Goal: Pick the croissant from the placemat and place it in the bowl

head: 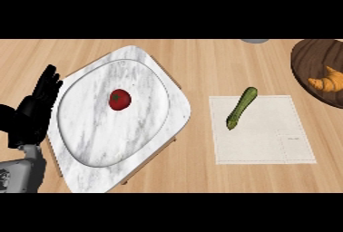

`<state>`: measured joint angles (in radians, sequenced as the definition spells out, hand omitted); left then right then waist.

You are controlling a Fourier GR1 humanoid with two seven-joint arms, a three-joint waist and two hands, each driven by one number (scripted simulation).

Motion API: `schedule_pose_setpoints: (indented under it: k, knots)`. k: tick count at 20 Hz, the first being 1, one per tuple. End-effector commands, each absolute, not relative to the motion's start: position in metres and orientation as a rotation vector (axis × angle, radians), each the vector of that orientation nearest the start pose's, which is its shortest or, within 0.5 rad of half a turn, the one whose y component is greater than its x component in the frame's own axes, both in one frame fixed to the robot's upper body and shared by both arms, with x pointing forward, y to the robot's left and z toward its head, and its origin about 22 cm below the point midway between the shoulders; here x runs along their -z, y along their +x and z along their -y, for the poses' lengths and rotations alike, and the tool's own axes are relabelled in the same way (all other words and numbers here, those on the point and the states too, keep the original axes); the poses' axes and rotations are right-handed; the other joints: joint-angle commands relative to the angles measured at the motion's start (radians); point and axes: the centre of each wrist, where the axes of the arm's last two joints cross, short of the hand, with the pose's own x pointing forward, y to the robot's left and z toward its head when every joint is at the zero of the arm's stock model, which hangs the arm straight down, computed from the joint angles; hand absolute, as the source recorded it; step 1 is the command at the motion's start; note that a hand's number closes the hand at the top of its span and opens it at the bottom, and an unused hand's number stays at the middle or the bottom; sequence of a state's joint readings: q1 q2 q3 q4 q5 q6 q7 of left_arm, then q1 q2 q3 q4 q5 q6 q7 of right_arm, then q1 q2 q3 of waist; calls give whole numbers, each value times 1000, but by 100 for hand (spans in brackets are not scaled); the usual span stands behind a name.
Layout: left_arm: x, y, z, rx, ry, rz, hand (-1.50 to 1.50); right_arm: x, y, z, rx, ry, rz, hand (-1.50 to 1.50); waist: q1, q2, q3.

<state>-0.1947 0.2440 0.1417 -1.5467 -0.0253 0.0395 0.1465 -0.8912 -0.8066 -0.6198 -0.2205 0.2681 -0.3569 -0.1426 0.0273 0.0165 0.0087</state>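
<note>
The golden croissant (327,80) lies inside the dark wooden bowl (309,56) at the right edge of the head view. The beige placemat (268,140) lies flat to the bowl's lower left, with only a green zucchini (241,108) resting across its upper left corner. My left hand (32,108) rests at the left edge, fingers straight and pointing up, beside the marble tray and holding nothing. My right hand does not show in the view.
A large marble tray (161,131) takes up the left half of the wooden counter, with a red tomato (120,99) in its middle. A grey round object (254,40) peeks in at the top edge.
</note>
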Motion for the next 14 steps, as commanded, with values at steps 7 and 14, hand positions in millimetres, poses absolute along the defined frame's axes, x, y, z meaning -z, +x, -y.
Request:
schedule_pose_setpoints:
  k: [7,14]
  knots:
    - [-59,279,-297,92,315,1567,0,-100,262,575,571,-910,1415,-150,-21,-11,-6]
    - [-53,276,-301,60,346,1572,0,-100,187,617,577,-744,1484,-150,-33,-16,-7]
